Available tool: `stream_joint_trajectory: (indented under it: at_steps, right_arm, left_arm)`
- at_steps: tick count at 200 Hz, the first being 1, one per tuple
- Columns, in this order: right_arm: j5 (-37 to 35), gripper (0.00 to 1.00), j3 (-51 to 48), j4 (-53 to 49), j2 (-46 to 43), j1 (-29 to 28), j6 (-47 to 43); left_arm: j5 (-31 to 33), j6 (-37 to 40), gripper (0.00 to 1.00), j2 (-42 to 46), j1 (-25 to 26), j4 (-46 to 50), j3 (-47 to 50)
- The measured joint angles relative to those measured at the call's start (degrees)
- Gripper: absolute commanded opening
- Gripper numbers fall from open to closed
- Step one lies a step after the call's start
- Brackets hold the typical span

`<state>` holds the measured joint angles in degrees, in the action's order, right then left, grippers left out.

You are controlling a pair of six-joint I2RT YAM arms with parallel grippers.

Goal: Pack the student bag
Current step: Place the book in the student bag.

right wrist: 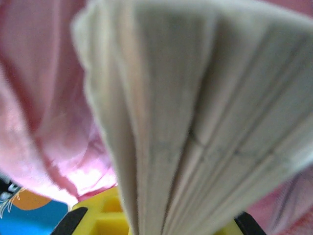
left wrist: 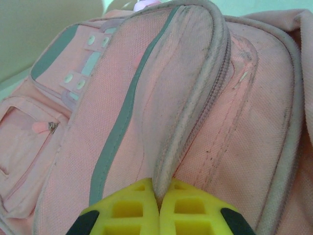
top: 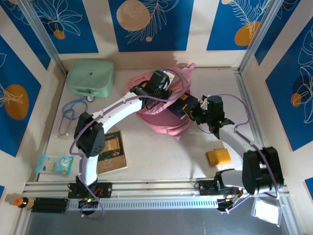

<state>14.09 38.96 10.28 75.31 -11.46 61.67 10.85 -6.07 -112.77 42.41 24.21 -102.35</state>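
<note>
While the left pincer (left wrist: 159, 208) is pressed together on the piped edge of a flap (left wrist: 195, 103), it lifts that edge off the pink backpack (top: 159, 121). The backpack lies on the table around the middle of the far half, to the right of the mint-green case (top: 90, 78). The step in hand looks like sliding a book into the mouth this pinch holds open. To do it well, the left arm should hold the flap high and taut, pulling slightly to the far left so the opening gapes toward the right. On the backpack's right side the dark blue book (top: 182, 105) points into that mouth, though how deep it sits cannot be told. The right pincer (top: 196, 112) pinches the book by its near end, and in the right wrist view the page edges fan out loosely with pink cloth just to their left. The right arm should therefore push along the book's length, low and flat, so that loose pages or a corner do not catch on the fabric. It should let go only once the cloth covers most of the cover. The yellow block (top: 218, 156) lies well apart at the near right.
</note>
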Motion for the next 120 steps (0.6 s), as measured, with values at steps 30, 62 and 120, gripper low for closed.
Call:
stream_joint_trajectory:
  at_steps: [30,62,120]
  right_arm:
    - [-1.4,0.0,3.6,5.8,7.4,-0.4,2.5]
    - [-4.0,0.0,8.0,9.0,15.6,-1.6,4.5]
    - [-4.2,0.34,20.2,6.6,28.3,-3.6,7.4]
  left_arm:
    - [-2.3,-1.7,0.0,0.0,-1.2,-0.3,-0.6]
    - [-3.4,-2.8,0.0,0.0,-1.4,-0.3,-0.6]
    - [-3.8,-4.0,0.0,0.0,-1.6,-0.3,-0.6]
